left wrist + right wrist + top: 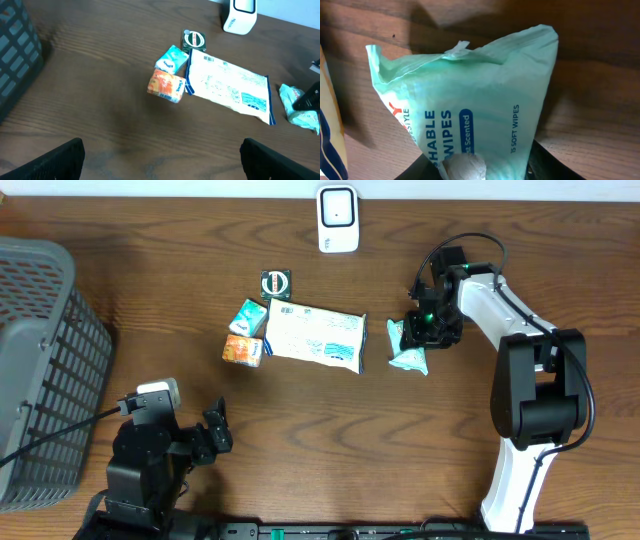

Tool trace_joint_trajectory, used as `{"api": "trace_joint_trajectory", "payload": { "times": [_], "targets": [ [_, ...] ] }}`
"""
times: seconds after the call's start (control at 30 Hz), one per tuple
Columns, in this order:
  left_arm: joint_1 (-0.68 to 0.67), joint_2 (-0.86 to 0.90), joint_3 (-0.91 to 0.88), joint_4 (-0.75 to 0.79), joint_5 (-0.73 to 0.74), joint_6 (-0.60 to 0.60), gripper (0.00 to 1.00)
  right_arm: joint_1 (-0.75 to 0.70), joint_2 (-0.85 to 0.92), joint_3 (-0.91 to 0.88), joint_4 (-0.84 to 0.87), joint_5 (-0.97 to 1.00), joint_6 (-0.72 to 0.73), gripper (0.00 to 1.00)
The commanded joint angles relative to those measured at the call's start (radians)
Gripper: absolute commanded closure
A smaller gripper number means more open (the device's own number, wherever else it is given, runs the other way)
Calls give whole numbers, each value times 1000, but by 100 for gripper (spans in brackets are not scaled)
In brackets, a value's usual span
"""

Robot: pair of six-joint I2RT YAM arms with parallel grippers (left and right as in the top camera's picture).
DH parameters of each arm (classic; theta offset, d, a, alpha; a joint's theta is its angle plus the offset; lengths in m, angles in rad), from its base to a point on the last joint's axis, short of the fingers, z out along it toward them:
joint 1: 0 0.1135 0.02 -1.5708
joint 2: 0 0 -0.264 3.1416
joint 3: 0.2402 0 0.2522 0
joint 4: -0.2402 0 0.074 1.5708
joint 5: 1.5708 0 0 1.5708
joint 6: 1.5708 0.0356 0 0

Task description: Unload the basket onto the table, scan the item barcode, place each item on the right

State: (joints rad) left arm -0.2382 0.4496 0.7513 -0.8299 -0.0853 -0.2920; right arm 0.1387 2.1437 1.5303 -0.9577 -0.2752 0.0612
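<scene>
A pale green pack of wipes fills the right wrist view, lying flat between my right gripper's dark fingers. My right gripper is closing on it at the right of the table, where the wipes pack shows mint green from overhead. No barcode shows on the face I see. The white scanner stands at the table's back edge. My left gripper hangs open near the front left, with only bare wood between its fingers.
A large white and blue packet, a teal pack, an orange pack and a dark round item lie mid-table. A grey basket stands at the left edge.
</scene>
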Motion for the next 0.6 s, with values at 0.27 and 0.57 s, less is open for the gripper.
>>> {"api": "trace_joint_trajectory", "payload": {
  "times": [0.27, 0.57],
  "targets": [
    [0, -1, -2, 2, -13, -5, 2, 46, 14, 174, -13, -11, 83, 99],
    [0, -1, -2, 2, -13, -5, 2, 131, 15, 290, 364, 58, 185, 99]
  ]
}}
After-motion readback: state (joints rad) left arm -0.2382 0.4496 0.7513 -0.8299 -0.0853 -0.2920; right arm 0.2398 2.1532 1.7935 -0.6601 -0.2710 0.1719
